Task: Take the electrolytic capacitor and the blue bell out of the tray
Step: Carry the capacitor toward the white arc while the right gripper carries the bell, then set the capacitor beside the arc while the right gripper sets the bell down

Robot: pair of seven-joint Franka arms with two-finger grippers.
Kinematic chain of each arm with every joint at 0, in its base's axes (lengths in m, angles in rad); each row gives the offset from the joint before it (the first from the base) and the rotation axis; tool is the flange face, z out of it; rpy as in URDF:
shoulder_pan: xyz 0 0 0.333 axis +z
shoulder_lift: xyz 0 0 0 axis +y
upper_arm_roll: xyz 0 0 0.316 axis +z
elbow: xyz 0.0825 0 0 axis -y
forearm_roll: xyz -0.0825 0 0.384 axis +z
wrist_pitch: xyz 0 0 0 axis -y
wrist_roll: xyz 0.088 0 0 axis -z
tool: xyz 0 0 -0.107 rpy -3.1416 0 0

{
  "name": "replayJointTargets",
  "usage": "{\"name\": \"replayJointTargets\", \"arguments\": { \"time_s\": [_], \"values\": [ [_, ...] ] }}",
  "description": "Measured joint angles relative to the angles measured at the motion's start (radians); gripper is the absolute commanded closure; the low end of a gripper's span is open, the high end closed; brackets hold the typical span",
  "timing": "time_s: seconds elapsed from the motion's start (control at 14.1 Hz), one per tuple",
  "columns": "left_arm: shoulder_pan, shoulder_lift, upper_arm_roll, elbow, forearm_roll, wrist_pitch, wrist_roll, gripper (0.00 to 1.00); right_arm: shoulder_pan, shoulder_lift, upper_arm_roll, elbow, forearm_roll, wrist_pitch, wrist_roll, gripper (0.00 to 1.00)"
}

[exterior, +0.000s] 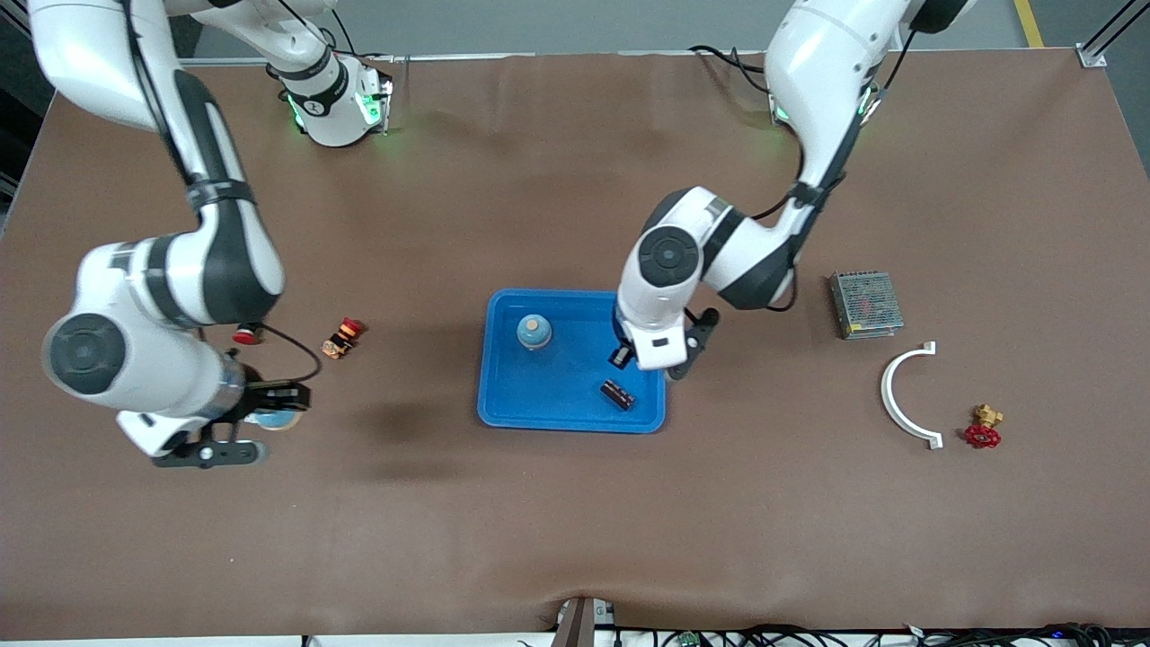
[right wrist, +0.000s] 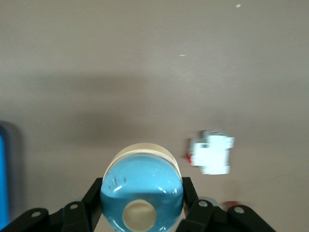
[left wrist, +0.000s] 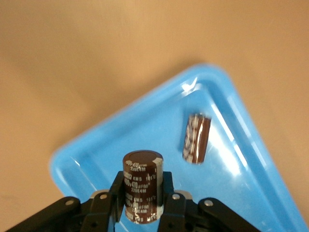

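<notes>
Left claw (left wrist: 141,203) clamping capacitor (left wrist: 142,186) over tray (left wrist: 96,145).

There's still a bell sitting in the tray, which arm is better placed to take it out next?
Probably the left. Its hand hangs over the tray, near the bell, though shut on a capacitor to set down first. The right hand is off over the table toward its own end, shut on another bell.

A brown table (exterior: 557,521) fills the view — grey floor (exterior: 575,22) along its top edge.
</notes>
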Motion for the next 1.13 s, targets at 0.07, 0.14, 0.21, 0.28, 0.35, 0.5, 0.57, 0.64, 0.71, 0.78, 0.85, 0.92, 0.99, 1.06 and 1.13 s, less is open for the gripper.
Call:
{"name": "replayJointTargets", "arguments": {
  "time_s": [0.07,0.14,0.21,0.28,0.35,0.5,0.57,0.64,0.71,0.78,0.85,0.92,0.99,1.06,1.13],
  "values": [
    [0.036,-0.03,0.001,0.001,0.0,-0.049,0.069,0.93,-0.033,-0.003,0.0,-0.007,0.0,0.0,-0.068,1.0],
    [0.078,-0.057,0.001,0.001,0.0,-0.096,0.148,0.93,-0.066,-0.003,-0.001,-0.013,0.0,0.0,-0.132,1.0],
    [0.123,-0.079,0.002,0.001,0.0,-0.135,0.227,0.93,-0.096,-0.004,-0.001,-0.02,0.0,0.0,-0.189,1.0],
    [0.171,-0.098,0.002,0.001,0.0,-0.166,0.308,0.93,-0.124,-0.004,-0.001,-0.028,0.0,0.0,-0.242,1.0],
    [0.222,-0.112,0.003,0.0,0.0,-0.19,0.393,0.93,-0.151,-0.004,-0.001,-0.036,0.0,0.0,-0.289,1.0],
    [0.333,-0.13,0.005,0.0,0.0,-0.229,0.584,0.93,-0.201,-0.005,-0.001,-0.059,0.0,0.009,-0.38,1.0],
    [0.392,-0.135,0.006,0.0,0.0,-0.243,0.687,0.93,-0.224,-0.007,-0.001,-0.079,0.0,0.03,-0.421,1.0],
    [0.454,-0.14,0.008,0.0,0.001,-0.253,0.797,0.93,-0.246,-0.012,-0.001,-0.113,0.0,0.07,-0.459,1.0],
    [0.519,-0.142,0.008,0.0,0.001,-0.259,0.91,0.93,-0.264,-0.021,-0.001,-0.159,0.0,0.123,-0.491,1.0],
    [0.578,-0.142,0.009,-0.002,0.001,-0.261,1.006,0.93,-0.279,-0.033,-0.001,-0.21,0.0,0.177,-0.513,1.0],
    [0.627,-0.141,0.009,-0.005,0.001,-0.261,1.087,0.93,-0.291,-0.045,-0.001,-0.263,0.0,0.228,-0.531,1.0],
    [0.667,-0.139,0.01,-0.01,0.001,-0.261,1.16,0.93,-0.303,-0.055,-0.001,-0.311,0.0,0.275,-0.548,1.0],
    [0.7,-0.135,0.01,-0.013,0.001,-0.259,1.227,0.93,-0.316,-0.063,-0.001,-0.355,0.0,0.319,-0.562,1.0],
    [0.726,-0.129,0.01,-0.016,0.001,-0.253,1.285,0.93,-0.329,-0.069,-0.001,-0.392,0.0,0.355,-0.572,1.0],
    [0.744,-0.12,0.01,-0.018,0.001,-0.244,1.335,0.93,-0.34,-0.071,-0.001,-0.421,0.0,0.386,-0.581,1.0]
  ]
}}
